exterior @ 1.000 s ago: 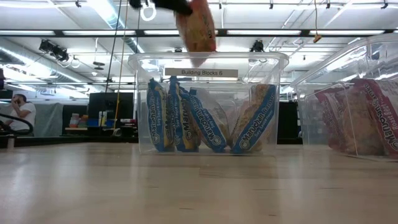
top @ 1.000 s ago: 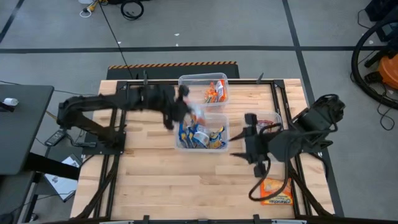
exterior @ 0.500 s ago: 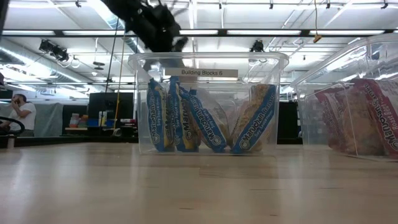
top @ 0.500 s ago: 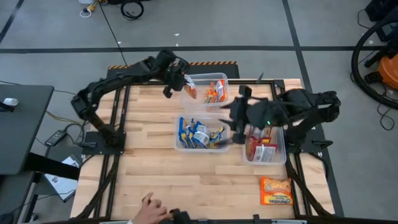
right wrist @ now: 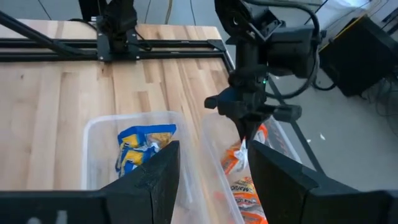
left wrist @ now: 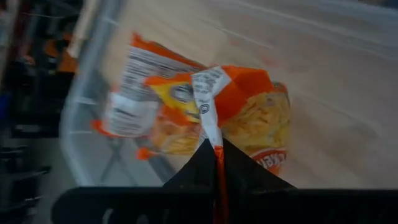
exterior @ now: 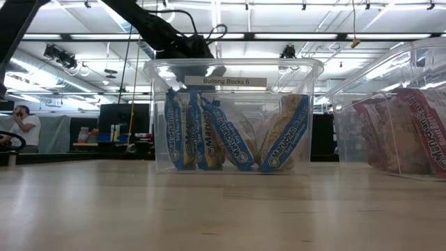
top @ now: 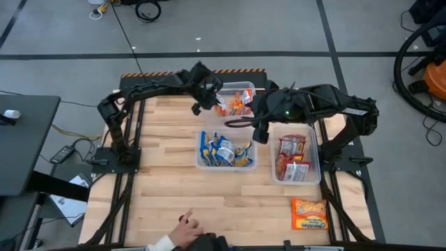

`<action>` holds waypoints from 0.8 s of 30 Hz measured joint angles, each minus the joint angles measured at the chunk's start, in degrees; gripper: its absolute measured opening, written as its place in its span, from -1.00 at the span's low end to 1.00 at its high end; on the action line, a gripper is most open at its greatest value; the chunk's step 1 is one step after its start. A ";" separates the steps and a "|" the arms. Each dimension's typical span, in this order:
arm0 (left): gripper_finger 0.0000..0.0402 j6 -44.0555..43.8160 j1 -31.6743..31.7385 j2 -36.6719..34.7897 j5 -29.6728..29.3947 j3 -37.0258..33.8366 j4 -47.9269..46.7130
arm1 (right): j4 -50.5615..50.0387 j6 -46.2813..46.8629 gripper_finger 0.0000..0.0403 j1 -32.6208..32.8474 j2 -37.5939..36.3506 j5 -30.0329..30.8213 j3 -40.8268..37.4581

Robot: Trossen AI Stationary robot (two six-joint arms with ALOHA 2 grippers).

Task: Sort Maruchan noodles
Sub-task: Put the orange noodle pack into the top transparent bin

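Currently the left hand [top: 211, 104] hangs over the far tub [top: 249, 86] at the far middle of the worktop [top: 167, 167], its fingers pinched tight on the top seam of an orange packet [left wrist: 245, 118]. In the left wrist view that packet dangles from the closed fingertips above other orange packets [left wrist: 134, 106] lying inside the same tub. In the right wrist view the same grip shows from the side: the packet's white seam sits between the closed fingers, over the orange pile.

Right hand [top: 259, 129] is above the gap between the middle tub [top: 200, 162] and the right tub [top: 317, 167], fingers partly open, nothing between them.

Contents:
- far tub: orange packets.
- middle tub: blue packets [top: 221, 151], standing on edge; the low view shows them leaning against one another behind the clear wall, under a label reading "Building Blocks 6" [exterior: 226, 81].
- right tub: red-white packets [top: 293, 157].
- one loose orange packet [top: 309, 213] lies flat on the worktop at the near right corner, apart from all tubs.

A person's hand [top: 184, 226] rests at the near edge of the worktop.
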 joint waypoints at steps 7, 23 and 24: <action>-0.94 2.35 -0.69 0.68 -0.72 0.00 -2.97 | -0.01 0.91 -0.04 -0.37 0.02 -0.74 0.00; -0.88 5.80 -1.62 1.40 -7.96 0.28 -3.26 | -0.02 4.40 -0.04 -0.28 0.04 -0.80 0.00; -0.87 5.78 -1.62 1.40 -8.22 0.28 -3.80 | -0.02 4.69 -0.03 -0.28 0.04 -0.80 0.00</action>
